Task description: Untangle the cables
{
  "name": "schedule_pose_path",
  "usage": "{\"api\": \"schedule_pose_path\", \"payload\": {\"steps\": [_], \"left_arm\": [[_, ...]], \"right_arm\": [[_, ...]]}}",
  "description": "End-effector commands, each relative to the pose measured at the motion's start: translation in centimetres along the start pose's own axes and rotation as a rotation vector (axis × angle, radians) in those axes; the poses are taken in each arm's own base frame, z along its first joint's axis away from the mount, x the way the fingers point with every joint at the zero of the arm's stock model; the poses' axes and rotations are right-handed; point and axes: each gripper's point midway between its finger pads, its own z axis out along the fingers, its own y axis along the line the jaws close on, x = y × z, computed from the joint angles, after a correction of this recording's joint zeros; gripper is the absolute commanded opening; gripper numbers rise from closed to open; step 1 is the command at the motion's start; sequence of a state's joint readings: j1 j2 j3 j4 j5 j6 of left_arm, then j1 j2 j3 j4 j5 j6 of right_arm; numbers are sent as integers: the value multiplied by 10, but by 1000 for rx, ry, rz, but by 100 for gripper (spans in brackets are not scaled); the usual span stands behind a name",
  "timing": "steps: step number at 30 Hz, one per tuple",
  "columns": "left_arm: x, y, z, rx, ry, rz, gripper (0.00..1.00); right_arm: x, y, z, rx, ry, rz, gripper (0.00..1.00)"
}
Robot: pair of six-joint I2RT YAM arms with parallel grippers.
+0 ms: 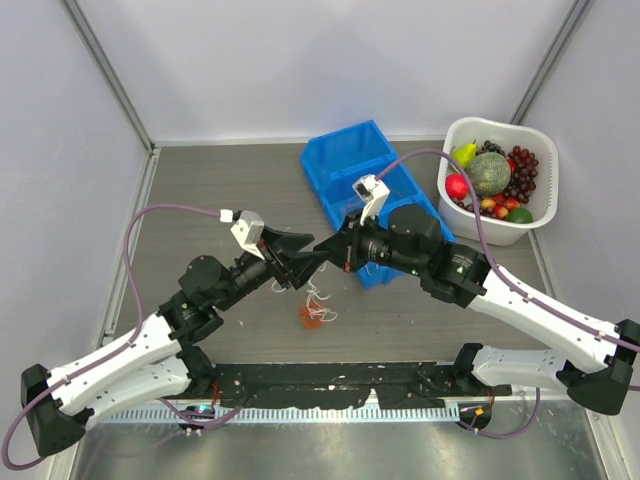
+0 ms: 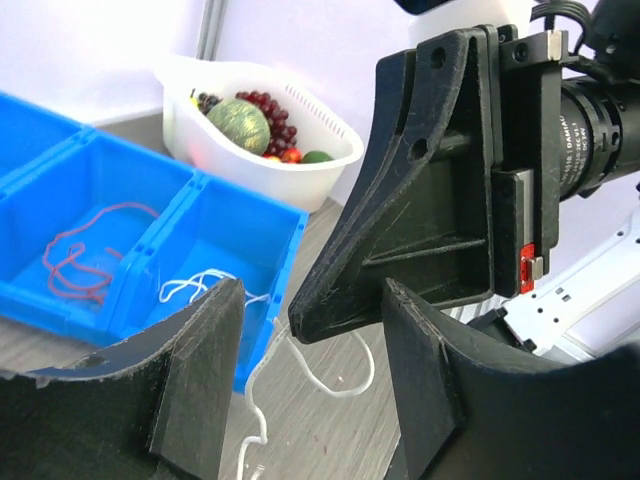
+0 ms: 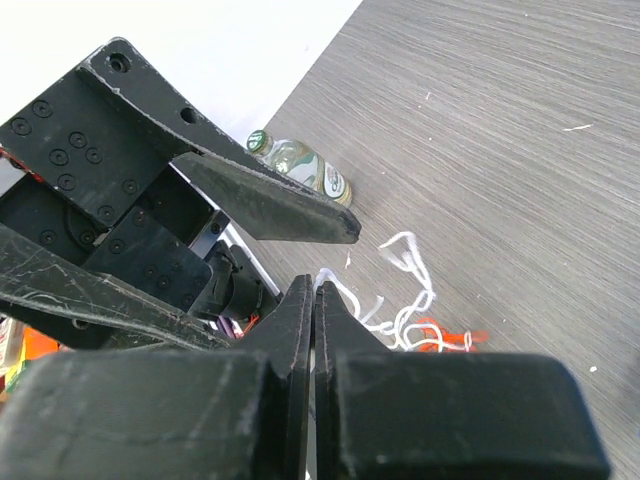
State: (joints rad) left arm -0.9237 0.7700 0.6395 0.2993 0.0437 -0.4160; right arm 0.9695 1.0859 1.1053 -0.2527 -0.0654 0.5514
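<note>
Looks partway done: a red cable [image 2: 75, 262] and a white cable [image 2: 195, 285] already sit in separate compartments of the blue bin [image 2: 250, 197]. A white-and-orange tangle [image 1: 315, 305] is left on the bench [image 1: 200, 180]. The right gripper [image 3: 314, 295] is pinched together on a white strand [image 2: 335, 393] of it, and the left gripper [image 1: 297, 256] is spread apart around that tip.

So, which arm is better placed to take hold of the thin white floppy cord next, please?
Left: the left gripper, open, straddles the thin white floppy cord hanging from the right gripper, which is shut, apparently pinching it.
</note>
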Motion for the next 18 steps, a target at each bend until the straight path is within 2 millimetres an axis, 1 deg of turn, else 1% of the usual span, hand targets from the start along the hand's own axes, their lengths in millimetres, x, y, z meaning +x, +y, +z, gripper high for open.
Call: {"api": "schedule_pose_path", "payload": {"steps": [1, 3, 6, 8, 11, 12, 15, 18], "left_arm": [[21, -12, -3, 101, 36, 24, 61], [21, -13, -9, 107, 35, 20, 61], [12, -13, -22, 98, -5, 20, 64], [2, -8, -35, 60, -41, 20, 71], [-7, -4, -48, 24, -68, 30, 81], [-8, -3, -51, 19, -75, 31, 81], [-4, 2, -48, -7, -52, 41, 81], [-3, 13, -36, -71, -37, 47, 80]], "right_arm": [[-69, 45, -16, -119, -180, -12, 1], [-73, 45, -16, -112, -183, -17, 1], [-73, 44, -16, -103, -180, -22, 1], [-69, 43, -13, -103, -167, -20, 1], [-64, 40, -8, -103, -150, -16, 1], [-61, 40, -5, -104, -143, -14, 1], [-62, 45, -3, -127, -140, -5, 1], [-64, 50, -3, -148, -139, 3, 1]]}}
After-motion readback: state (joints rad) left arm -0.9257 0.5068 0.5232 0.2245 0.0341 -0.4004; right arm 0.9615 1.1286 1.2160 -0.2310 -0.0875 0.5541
